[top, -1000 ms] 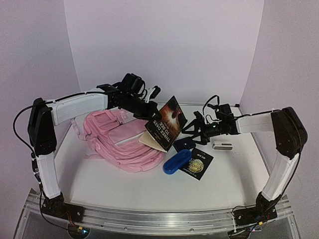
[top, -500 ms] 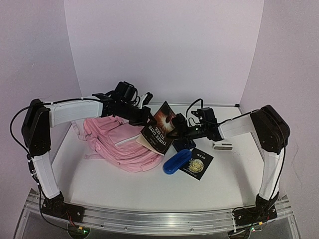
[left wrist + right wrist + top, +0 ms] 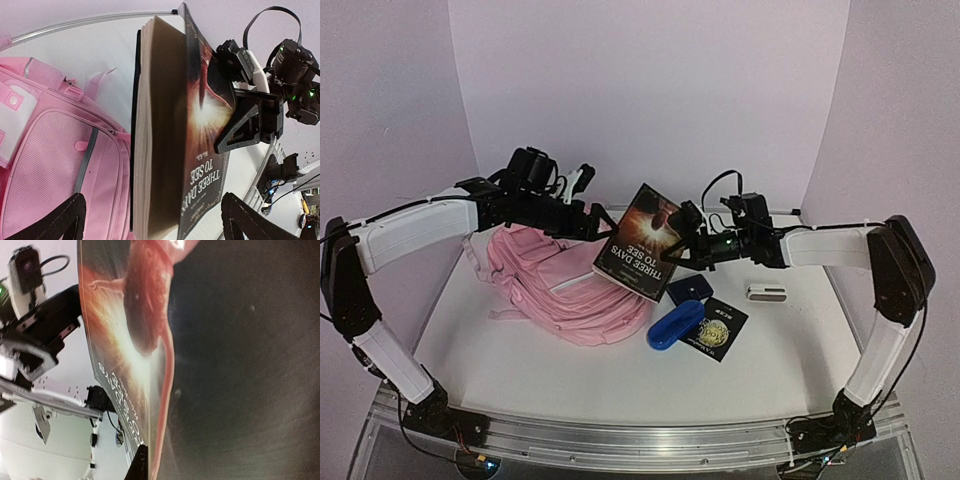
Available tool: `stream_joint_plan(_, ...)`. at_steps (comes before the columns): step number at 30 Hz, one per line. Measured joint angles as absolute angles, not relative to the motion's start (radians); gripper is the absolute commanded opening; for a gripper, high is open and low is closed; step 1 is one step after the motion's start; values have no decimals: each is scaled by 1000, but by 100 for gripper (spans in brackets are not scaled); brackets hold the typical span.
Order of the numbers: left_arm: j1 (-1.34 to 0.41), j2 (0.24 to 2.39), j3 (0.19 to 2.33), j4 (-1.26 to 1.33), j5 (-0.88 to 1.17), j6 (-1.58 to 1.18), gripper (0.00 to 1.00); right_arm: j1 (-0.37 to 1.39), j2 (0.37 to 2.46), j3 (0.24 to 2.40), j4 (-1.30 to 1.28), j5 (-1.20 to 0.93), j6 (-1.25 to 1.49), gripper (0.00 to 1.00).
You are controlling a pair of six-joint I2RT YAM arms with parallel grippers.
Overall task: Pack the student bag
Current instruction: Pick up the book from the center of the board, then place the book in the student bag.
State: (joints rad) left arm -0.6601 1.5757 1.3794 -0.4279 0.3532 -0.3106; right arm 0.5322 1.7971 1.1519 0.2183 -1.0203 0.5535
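Observation:
The student bag [image 3: 555, 290], a soft pink backpack, lies on the table at the left; its mesh pocket and zips [image 3: 50, 160] show in the left part of the left wrist view. A dark paperback book [image 3: 645, 245] hangs upright over the bag's right edge. My right gripper [image 3: 682, 228] is shut on the book's upper right corner, and the cover [image 3: 130, 340] fills the right wrist view beside my right gripper [image 3: 150, 465]. My left gripper [image 3: 588, 215] stands open just left of the book. The book's page edge [image 3: 155, 140] lies between my left gripper's [image 3: 152, 220] spread fingers without touching them.
Right of the bag lie a blue oval case [image 3: 675, 323], a dark blue box [image 3: 690, 289], a black card with a gold emblem [image 3: 718, 327] and a small white device [image 3: 766, 292]. White walls close the back and sides.
The right gripper has shut on the book. The left gripper has opened, let go of it and drawn back to the left. The book now stands more upright.

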Motion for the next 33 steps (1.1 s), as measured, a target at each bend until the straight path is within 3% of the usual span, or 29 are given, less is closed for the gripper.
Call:
stream_joint_plan(8,-660,1502,1359,-491,476,-231,99,611,1656,1152,13,-1044,356,0)
stream_joint_plan(15,-665,1461,1250,-541,400,-185,77,597,1610,1133,-72,-1007,333,0)
stream_joint_plan(22,-760,1522,1236,-663,167,-95,74,496,1533,1074,-91,-972,350,0)
stream_joint_plan(26,-876,1634,1240,-714,45,-44,61,448,1531,1057,-91,-962,373,0)
stream_joint_plan(33,-930,1778,1294,-769,-83,14,49,448,1531,1032,-94,-960,383,0)
